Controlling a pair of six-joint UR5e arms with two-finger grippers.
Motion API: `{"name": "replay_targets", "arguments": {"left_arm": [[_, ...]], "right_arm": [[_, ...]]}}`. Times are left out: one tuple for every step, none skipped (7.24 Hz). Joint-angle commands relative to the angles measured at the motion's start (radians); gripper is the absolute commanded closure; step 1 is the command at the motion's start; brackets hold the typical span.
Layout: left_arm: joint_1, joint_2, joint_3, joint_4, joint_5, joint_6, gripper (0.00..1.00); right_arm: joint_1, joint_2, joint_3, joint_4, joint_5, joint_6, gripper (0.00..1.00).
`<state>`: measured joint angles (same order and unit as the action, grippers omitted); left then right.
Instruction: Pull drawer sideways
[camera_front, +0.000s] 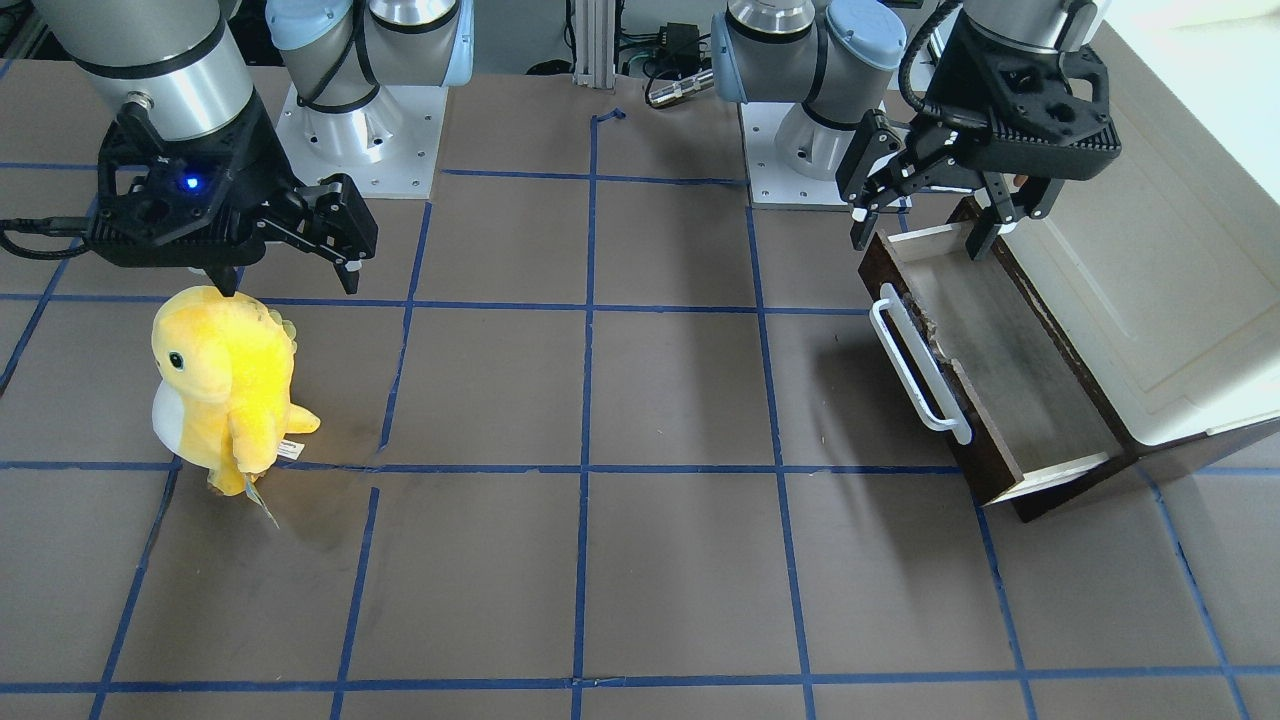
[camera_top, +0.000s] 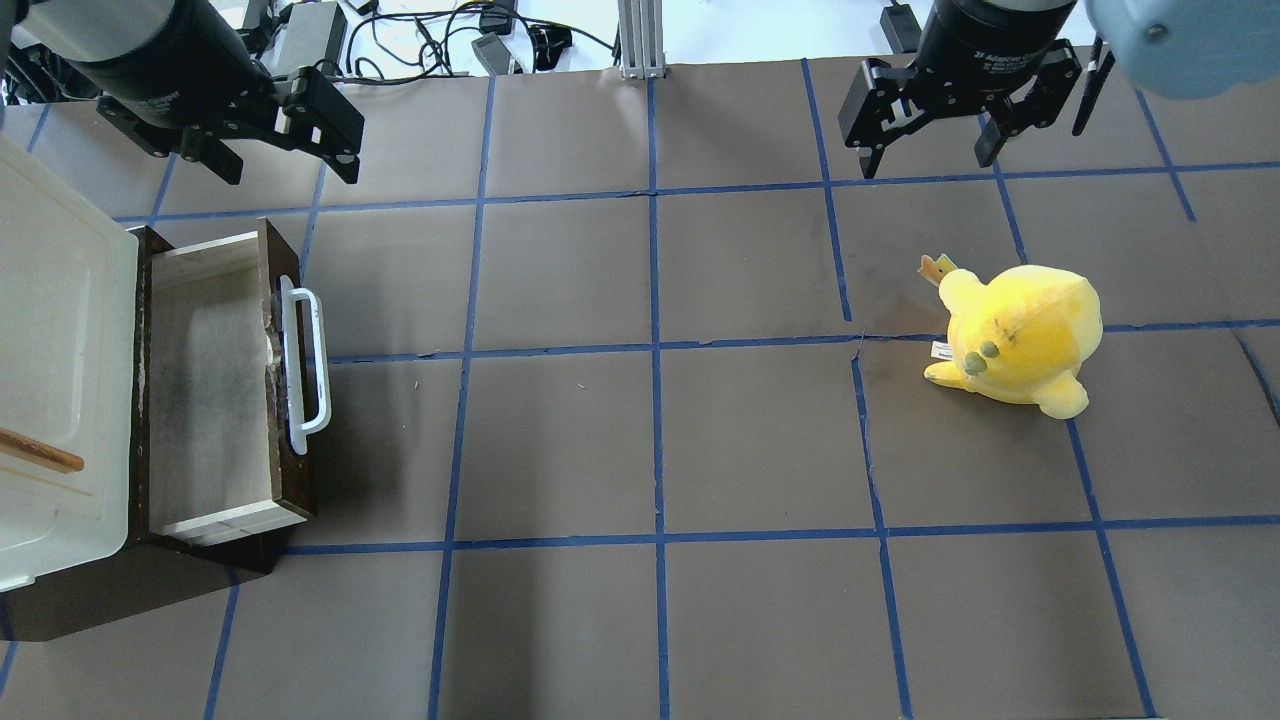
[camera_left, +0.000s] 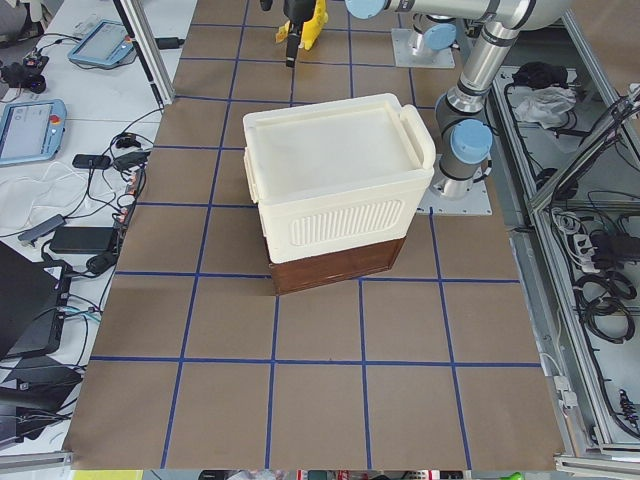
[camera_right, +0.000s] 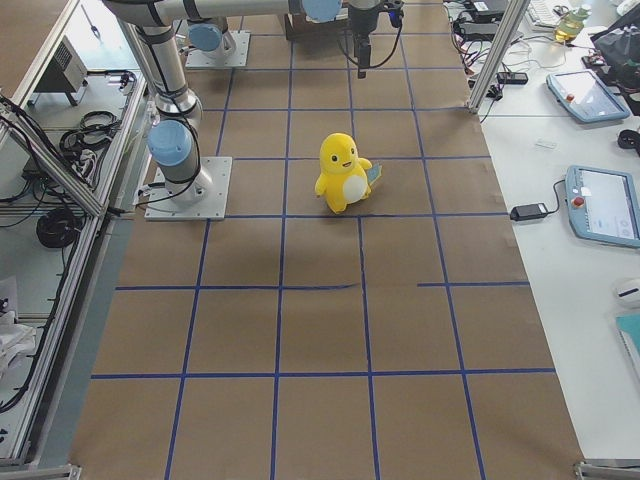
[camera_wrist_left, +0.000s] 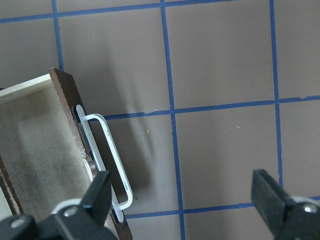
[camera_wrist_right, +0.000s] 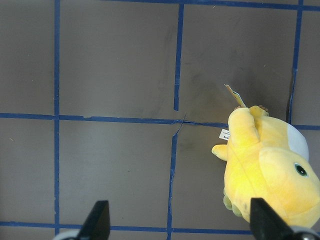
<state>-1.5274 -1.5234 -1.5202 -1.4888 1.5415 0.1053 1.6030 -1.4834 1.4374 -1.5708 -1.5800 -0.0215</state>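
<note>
Overhead exterior: one drawer (camera_top: 215, 370), one plush (camera_top: 1020, 335), two end effectors (camera_top: 285, 165) (camera_top: 927, 160)

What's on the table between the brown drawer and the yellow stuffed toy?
Nothing: the overhead view shows only bare table with blue tape lines between drawer and toy.

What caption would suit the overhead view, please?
Open left gripper hovers near the pulled-out drawer; yellow plush toy stands apart.

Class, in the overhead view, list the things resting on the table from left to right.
Cream cabinet → dark brown drawer → white loop handle → yellow plush toy.
</note>
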Motion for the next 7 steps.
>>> {"name": "replay_targets", "arguments": {"left_arm": [[0.001,0.000,0.000,0.001,0.000,-0.001,0.00],[0.001,0.000,0.000,0.001,0.000,-0.001,0.00],[0.003,0.000,0.000,0.001,0.000,-0.001,0.00],[0.003,0.000,0.000,0.001,0.000,-0.001,0.00],[0.003,0.000,0.000,0.001,0.000,-0.001,0.00],[0.003,0.000,0.002,0.001,-0.001,-0.002,0.00],[0.004,0.005,0.005,-0.008,-0.001,-0.006,0.00]], "right_arm": [[0.000,0.000,0.000,0.000,0.000,0.000,0.00],[0.000,0.000,0.000,0.000,0.000,0.000,0.00],[0.000,0.000,0.000,0.000,0.000,0.000,0.00],[0.000,0.000,0.000,0.000,0.000,0.000,0.00],[0.000,0.000,0.000,0.000,0.000,0.000,0.00],[0.000,0.000,0.000,0.000,0.000,0.000,0.00],[0.000,0.000,0.000,0.000,0.000,0.000,0.00]]}}
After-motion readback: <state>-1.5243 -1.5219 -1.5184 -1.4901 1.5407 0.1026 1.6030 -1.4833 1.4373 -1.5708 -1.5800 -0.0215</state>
